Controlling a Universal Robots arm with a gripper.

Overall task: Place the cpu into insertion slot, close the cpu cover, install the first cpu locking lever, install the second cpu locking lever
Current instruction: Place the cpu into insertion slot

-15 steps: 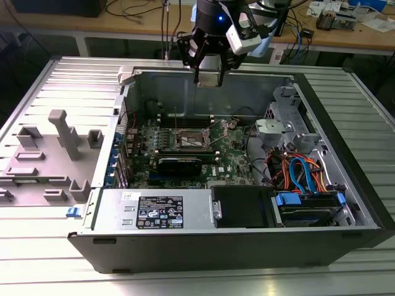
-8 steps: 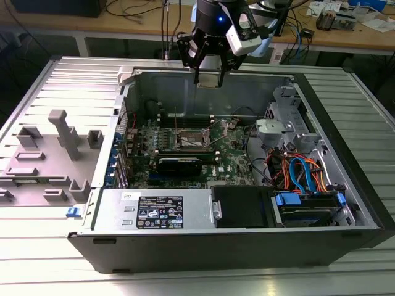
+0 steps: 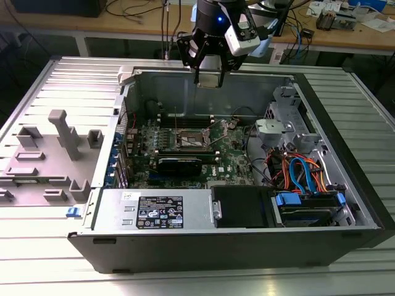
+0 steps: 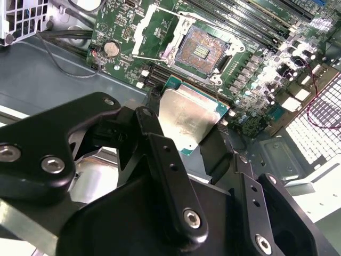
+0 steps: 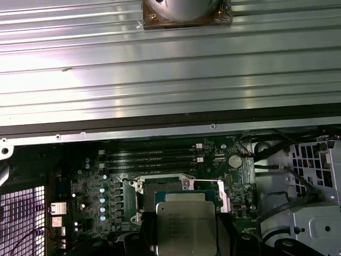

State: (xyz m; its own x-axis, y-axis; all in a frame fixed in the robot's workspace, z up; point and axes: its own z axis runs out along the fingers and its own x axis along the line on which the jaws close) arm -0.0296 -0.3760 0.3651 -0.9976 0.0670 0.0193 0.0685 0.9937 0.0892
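In the exterior view, an open computer case (image 3: 247,246) lies on a ribbed metal desk (image 3: 37,271), and the arm (image 3: 216,24) hangs over the case's far wall. Its jaws point down and are closed on the cpu (image 3: 210,75), which sits high above the motherboard (image 3: 228,157), well apart from the insertion slot (image 3: 192,140) in the middle of the board. A grey plastic fixture (image 3: 58,148) rests on the desk at the exterior view's left, and blue and orange cables (image 3: 302,172) run through the drive bay at the exterior view's right. In the second wrist view, the black jaws grip the cpu (image 4: 186,114) by two opposite edges, its dull metal top catching the light and its green rim showing. Beyond it the insertion slot (image 4: 200,50) is bare, its field of contacts exposed. The cpu cover (image 4: 143,31) is swung up off the slot on its hinged side. A coin cell (image 4: 111,49) sits on the board near the cover. In the first wrist view, the cpu (image 5: 186,226) is held flat-on to the camera, overlapping the near part of the insertion slot (image 5: 165,186). The memory slots (image 5: 152,156) lie beyond the slot, with the ribbed desk (image 5: 160,69) past the case wall.
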